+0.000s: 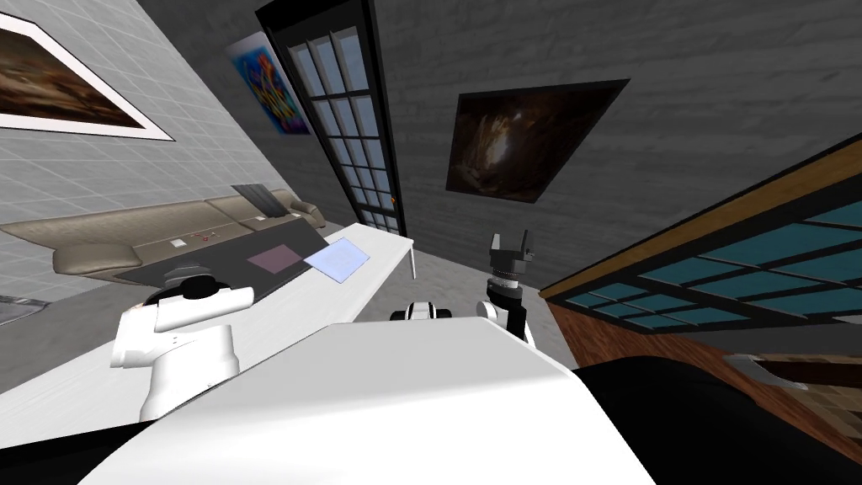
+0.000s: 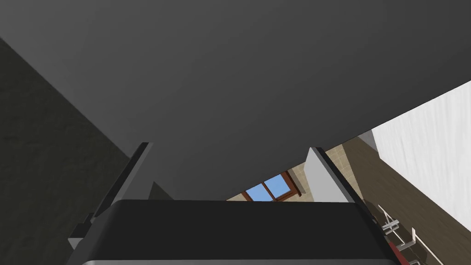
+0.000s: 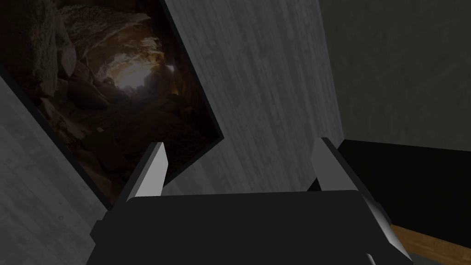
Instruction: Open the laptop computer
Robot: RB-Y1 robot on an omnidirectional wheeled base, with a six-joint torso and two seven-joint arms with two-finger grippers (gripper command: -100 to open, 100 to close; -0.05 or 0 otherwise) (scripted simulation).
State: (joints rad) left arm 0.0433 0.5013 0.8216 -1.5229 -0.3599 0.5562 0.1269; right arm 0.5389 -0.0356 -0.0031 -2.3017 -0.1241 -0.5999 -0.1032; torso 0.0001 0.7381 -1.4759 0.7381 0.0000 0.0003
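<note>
The dark laptop's panel stands raised above the white counter (image 1: 383,253), its near end right at the left hand (image 1: 187,282) — fingers spread, holding nothing — while the right hand (image 1: 511,242), likewise spread, hangs well apart.

The left forearm (image 1: 181,324) covers the near end of a dark slab (image 1: 227,253) above the white table (image 1: 383,253). Small red and white marks (image 1: 200,237) beyond the slab are too small to name. A framed picture (image 1: 59,84) is cut off at the corner. Before the left gripper (image 2: 230,152), a flat dark grey surface (image 2: 230,69) runs past the edges, its outline only partly seen.
</note>
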